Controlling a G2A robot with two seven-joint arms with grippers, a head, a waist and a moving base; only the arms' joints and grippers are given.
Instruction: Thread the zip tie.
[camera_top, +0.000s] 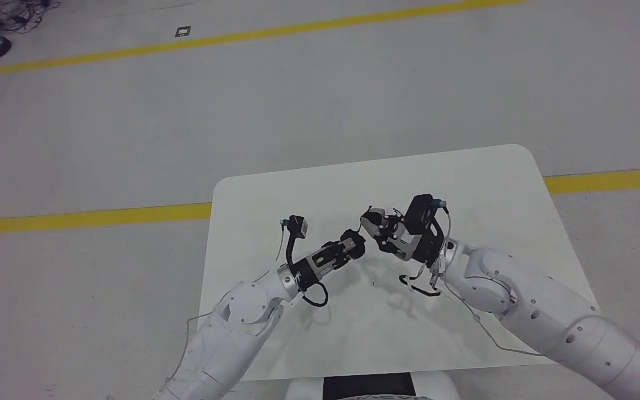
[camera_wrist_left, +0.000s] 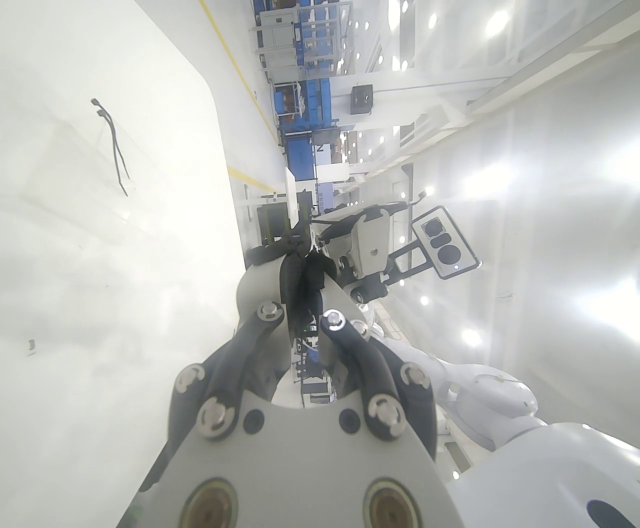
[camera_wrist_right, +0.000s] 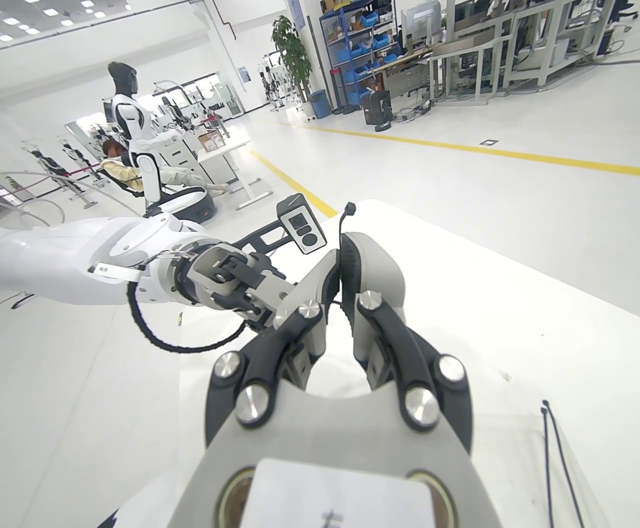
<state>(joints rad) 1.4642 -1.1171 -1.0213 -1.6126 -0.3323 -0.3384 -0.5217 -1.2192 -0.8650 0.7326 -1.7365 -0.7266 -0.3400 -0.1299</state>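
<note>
A thin black zip tie (camera_wrist_right: 343, 235) stands between the closed fingers of my right gripper (camera_wrist_right: 342, 260), its square head poking out above the fingertips. My left gripper (camera_wrist_left: 299, 250) is shut too, with a small black bit of the tie pinched at its tips. The two grippers meet tip to tip above the middle of the white table (camera_top: 480, 180); in the top view the left gripper (camera_top: 352, 244) comes from the lower left and the right gripper (camera_top: 373, 222) from the lower right. The tie's strap between them is mostly hidden by the fingers.
Two spare black zip ties (camera_wrist_left: 116, 145) lie side by side on the table, also seen near the right arm as spare ties (camera_wrist_right: 555, 450). A tiny dark scrap (camera_wrist_left: 31, 344) lies on the tabletop. Bare white surface (camera_wrist_right: 475, 280) surrounds the grippers; grey floor lies beyond the table's edges.
</note>
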